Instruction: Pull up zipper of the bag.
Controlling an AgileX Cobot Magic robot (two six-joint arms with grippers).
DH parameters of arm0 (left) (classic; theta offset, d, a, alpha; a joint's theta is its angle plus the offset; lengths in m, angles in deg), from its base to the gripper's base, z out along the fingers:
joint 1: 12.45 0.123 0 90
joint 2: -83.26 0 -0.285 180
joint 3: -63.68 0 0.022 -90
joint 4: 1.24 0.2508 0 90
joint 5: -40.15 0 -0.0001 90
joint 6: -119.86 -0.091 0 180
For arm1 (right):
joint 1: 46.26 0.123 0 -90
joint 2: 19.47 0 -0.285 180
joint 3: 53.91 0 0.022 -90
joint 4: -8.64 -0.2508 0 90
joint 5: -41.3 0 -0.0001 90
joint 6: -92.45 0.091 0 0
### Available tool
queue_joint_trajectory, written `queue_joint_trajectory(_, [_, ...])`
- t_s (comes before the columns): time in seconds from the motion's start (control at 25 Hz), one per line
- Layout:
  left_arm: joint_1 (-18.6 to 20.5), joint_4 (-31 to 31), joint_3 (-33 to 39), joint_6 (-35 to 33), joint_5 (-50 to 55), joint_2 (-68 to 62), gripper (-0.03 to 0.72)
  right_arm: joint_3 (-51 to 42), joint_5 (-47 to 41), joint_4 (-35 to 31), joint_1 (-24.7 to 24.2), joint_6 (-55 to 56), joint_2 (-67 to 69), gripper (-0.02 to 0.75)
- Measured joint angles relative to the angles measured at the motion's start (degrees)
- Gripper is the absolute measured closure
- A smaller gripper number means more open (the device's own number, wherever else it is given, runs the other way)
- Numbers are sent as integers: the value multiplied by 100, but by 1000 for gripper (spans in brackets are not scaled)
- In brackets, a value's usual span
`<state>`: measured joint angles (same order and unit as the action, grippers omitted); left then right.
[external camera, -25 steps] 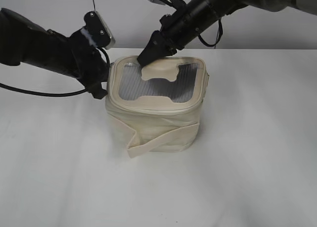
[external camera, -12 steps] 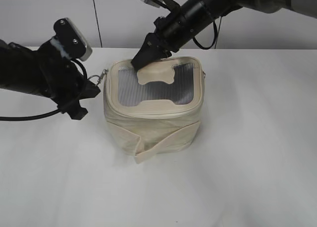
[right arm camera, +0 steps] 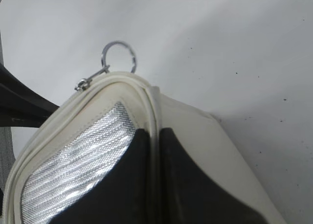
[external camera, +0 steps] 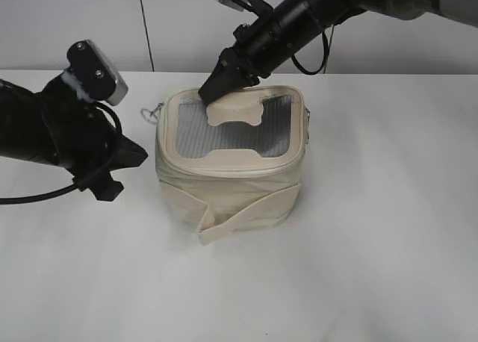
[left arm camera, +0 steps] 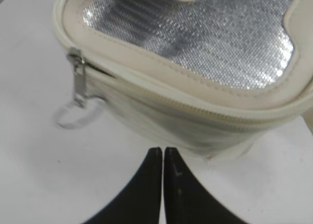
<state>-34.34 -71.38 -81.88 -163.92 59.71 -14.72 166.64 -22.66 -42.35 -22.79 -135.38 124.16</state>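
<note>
Bag [external camera: 231,159] at worktop [external camera: 373,245] centre; left hand [external camera: 112,170] beside it on left, apart; right hand [external camera: 216,84] on lid's rear-left edge.

We note the bag [external camera: 224,181] is matt cream cloth with a glossy silver mesh window [left arm camera: 205,33]. Its zipper [left arm camera: 195,104] carries a shiny metal ring pull [right arm camera: 119,55]. The desk [external camera: 373,245] looks smooth, matt white.

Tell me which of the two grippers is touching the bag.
The right gripper, shut on the bag's lid rim at the back. The left gripper sits shut and empty, clear of the bag's left side.
</note>
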Motion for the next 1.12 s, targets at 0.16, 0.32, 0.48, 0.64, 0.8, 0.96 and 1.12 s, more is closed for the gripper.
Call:
queue_joint_trajectory(0.16, [0, -103, 87, 12, -94, 0, 674, 0, -7, -12, -4, 10, 0, 692])
queue_joint_trajectory(0.32, [0, -379, 87, 2, -466, 4, 520, 0, -12, -23, -6, 13, 4, 692])
queue_joint_trajectory(0.48, [0, -431, 45, -325, -718, -40, 265, 0, -17, -36, -6, 17, 11, 692])
queue_joint_trajectory(0.64, [0, -449, -371, -405, -801, -317, 205, 0, -24, -36, -6, 17, 11, 692])
queue_joint_trajectory(0.8, [0, -314, -876, -424, -708, -715, 197, 0, -30, -36, -6, 17, 11, 692])
queue_joint_trajectory(0.96, [10, -175, -1242, -442, -602, -1079, 211, 0, 2, -24, -22, 31, 11, 692])
queue_joint_trajectory(1.12, [17, -44, -1436, -447, -332, -1283, 500, 0, 77, 37, -38, 60, 11, 692])
